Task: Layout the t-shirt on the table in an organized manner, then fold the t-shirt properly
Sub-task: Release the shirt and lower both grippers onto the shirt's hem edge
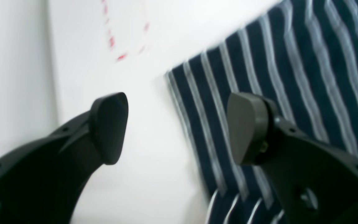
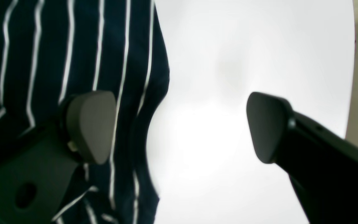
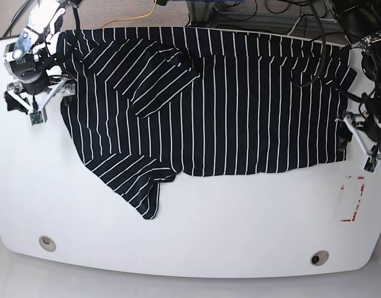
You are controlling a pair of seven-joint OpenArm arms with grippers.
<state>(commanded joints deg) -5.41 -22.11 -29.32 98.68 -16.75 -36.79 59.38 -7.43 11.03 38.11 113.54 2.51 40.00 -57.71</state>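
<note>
T-shirt (image 1: 291,77) cloth filled the right side of the left wrist view, its striped edge running diagonally across the white table (image 1: 154,161), with bare tabletop to the left of it. A faint red mark (image 1: 121,37) showed on the table farther off, blurred. The left gripper (image 1: 177,127) had its jaws wide apart and held nothing; one finger (image 1: 109,127) hung over bare table, the other over the cloth beside the edge. Whether that one touched the fabric could not be told.

From the right wrist camera, the t-shirt (image 2: 57,46) took up the left side, its curved edge meeting a wide stretch of clear table (image 2: 244,56) on the right. The right gripper (image 2: 180,127) also stood wide open and empty, one finger (image 2: 90,124) over the stripes and the other over white surface.

Seen from the base camera, the t-shirt (image 3: 240,99) lay spread across the far half of the table (image 3: 196,242), one sleeve folded over the body and the other trailing toward the near side. The right gripper (image 3: 38,102) sat at the shirt's left edge, the left gripper (image 3: 358,139) at its right edge. Two metal holes (image 3: 46,242) and the red mark (image 3: 352,198) lay well clear of the cloth. Cables (image 3: 252,15) cluttered the floor beyond the far edge.
</note>
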